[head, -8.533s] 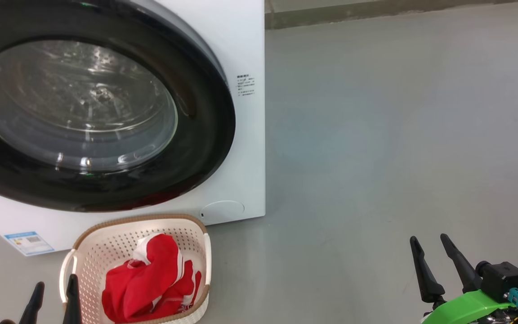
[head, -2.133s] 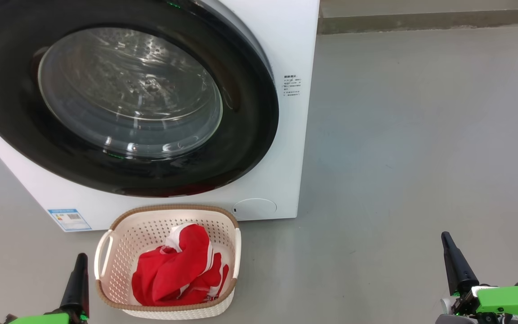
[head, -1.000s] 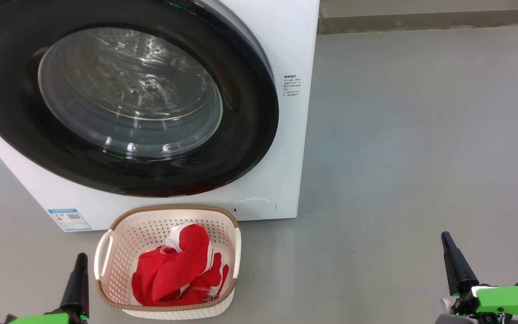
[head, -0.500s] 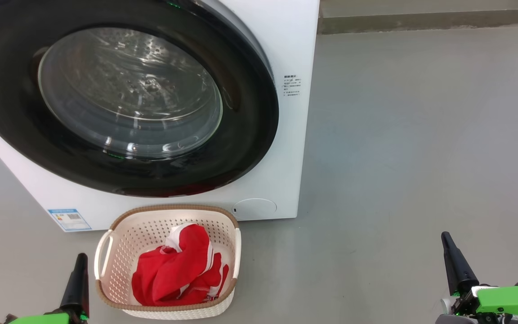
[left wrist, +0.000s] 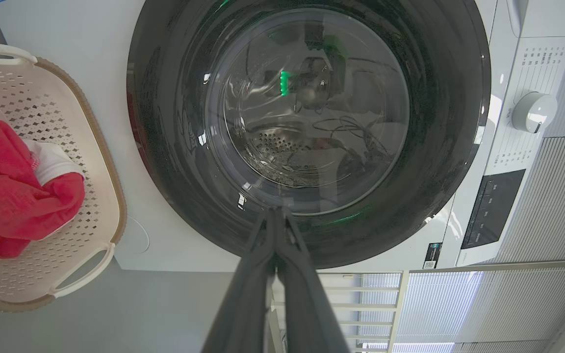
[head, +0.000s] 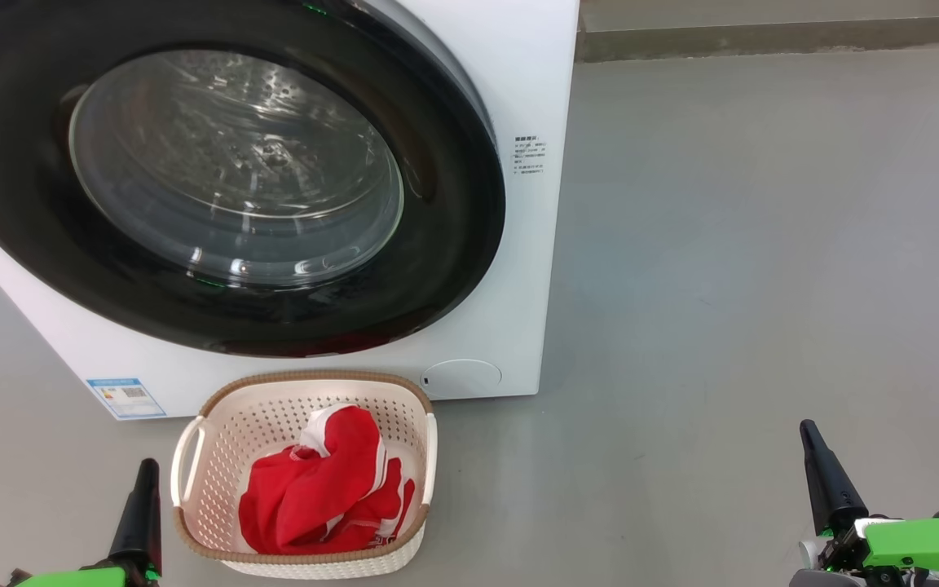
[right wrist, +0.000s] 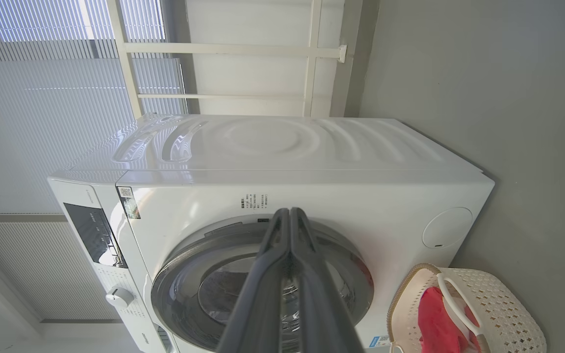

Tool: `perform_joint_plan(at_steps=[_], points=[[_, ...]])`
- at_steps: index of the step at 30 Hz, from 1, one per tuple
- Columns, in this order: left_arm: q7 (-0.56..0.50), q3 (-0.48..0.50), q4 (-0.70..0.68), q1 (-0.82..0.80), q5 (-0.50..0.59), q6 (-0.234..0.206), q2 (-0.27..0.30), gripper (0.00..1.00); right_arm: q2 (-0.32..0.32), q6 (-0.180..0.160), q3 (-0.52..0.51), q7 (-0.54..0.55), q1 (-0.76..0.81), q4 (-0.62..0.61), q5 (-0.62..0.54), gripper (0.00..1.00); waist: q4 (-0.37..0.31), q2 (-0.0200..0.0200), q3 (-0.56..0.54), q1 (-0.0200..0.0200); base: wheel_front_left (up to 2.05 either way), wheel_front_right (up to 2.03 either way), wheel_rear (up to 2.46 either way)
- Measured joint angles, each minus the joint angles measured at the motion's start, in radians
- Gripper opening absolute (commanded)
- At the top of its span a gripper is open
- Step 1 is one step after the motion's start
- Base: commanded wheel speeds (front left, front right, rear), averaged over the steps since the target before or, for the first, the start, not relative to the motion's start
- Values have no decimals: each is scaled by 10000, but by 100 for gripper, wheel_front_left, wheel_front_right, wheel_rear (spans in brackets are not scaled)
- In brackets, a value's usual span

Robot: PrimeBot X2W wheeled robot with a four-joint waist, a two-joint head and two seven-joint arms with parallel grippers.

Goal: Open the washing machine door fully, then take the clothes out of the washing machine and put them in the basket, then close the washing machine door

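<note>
There is one washing machine [head: 531, 310] with one washing machine door [head: 437, 269], one control dial [left wrist: 532, 112], one dark display panel [left wrist: 491, 208], one round service flap [head: 461, 377] and one blue label [head: 125, 397] low on its front. There is one basket [head: 331, 564] with two side handles [head: 184, 456], holding one heap of red clothes [head: 315, 489]; how many garments make up the heap cannot be told. The pincers number two: one left pincer [head: 144, 469] and one right pincer [head: 806, 430].

You can read nothing: the washing machine [head: 518, 73] carries a small printed text block [head: 530, 155] and a blue sticker [head: 125, 397], both too small.
</note>
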State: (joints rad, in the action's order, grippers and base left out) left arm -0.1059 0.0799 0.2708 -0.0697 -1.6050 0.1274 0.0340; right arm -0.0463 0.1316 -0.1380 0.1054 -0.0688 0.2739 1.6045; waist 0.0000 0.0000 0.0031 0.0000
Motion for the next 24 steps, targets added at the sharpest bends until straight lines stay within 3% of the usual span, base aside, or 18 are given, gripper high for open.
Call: perform_joint_plan(at_steps=[24], points=[[0, 0, 0, 0, 0, 0, 0, 0, 2, 0, 0, 0, 0, 0, 0, 0, 0, 0, 0, 0, 0, 0, 0]])
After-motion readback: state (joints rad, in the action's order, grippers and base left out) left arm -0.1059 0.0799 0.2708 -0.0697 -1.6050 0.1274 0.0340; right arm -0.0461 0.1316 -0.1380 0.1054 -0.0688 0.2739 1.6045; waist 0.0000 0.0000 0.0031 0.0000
